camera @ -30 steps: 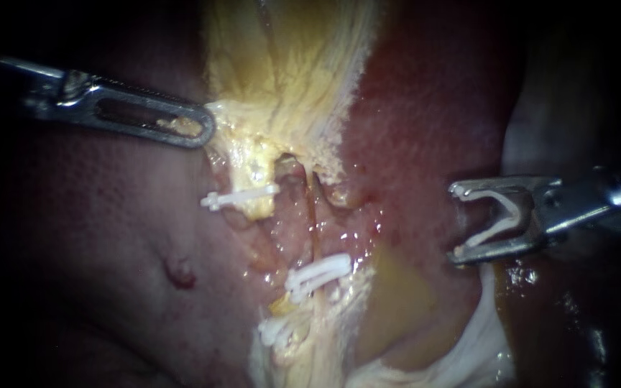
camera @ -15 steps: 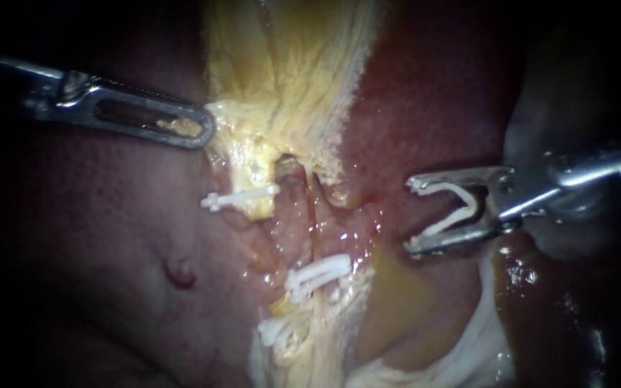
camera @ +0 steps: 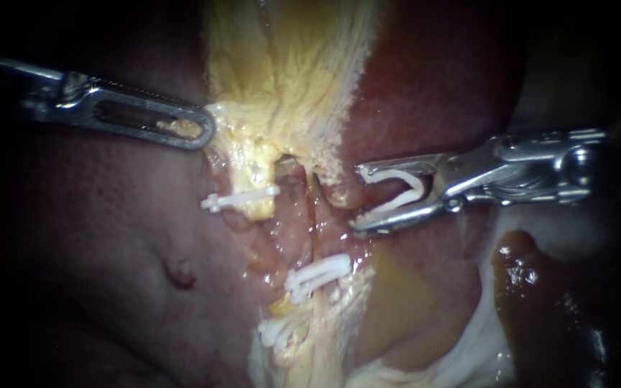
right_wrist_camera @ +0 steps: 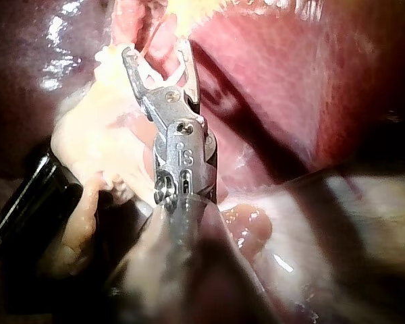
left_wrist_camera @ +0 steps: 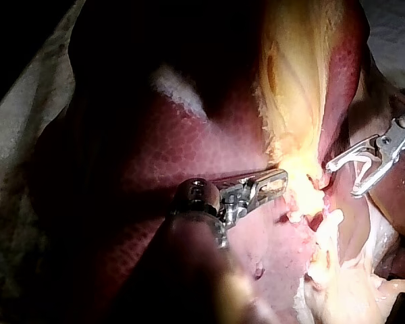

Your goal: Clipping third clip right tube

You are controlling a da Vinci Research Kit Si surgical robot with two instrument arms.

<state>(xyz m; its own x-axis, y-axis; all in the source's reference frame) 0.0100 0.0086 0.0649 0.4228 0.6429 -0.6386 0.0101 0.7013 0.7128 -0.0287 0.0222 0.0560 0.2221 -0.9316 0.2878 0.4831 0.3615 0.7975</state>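
**Loaded clip beside the right tube, not yet around it**

Nearest my camera, my right instrument point(camera: 357, 200) comes in from the right with its jaws spread wide. Each jaw carries one leg of the loaded clip point(camera: 405, 192), a white V whose mouth faces the tubes. The jaws grip that clip and nothing else. Both tips lie just beside the right tube point(camera: 315, 226), on its right side, and the tube is not between them. Room is tight here. The frayed edge of the yellow tissue point(camera: 289, 86) hangs close over the upper tip, and wet red tissue lies under the lower one.

A little farther in, the right tube has a bare stretch between that frayed edge and the middle clip point(camera: 318, 273). To its left the upper clip point(camera: 242, 197) crosses a yellow strand. The lower clip point(camera: 274, 330) sits in pale tissue, and I cannot tell which tube it is on.

Farther still, my left instrument point(camera: 181, 128) has its jaws pressed together on the left edge of the yellow tissue. A scrap of it shows through the slot. This instrument is well apart from the right one, with the tubes between them. The liver point(camera: 109, 215) lies behind, broad and bare on both sides.

I count two instruments and four clips: three closed on tissue and one in my jaws.
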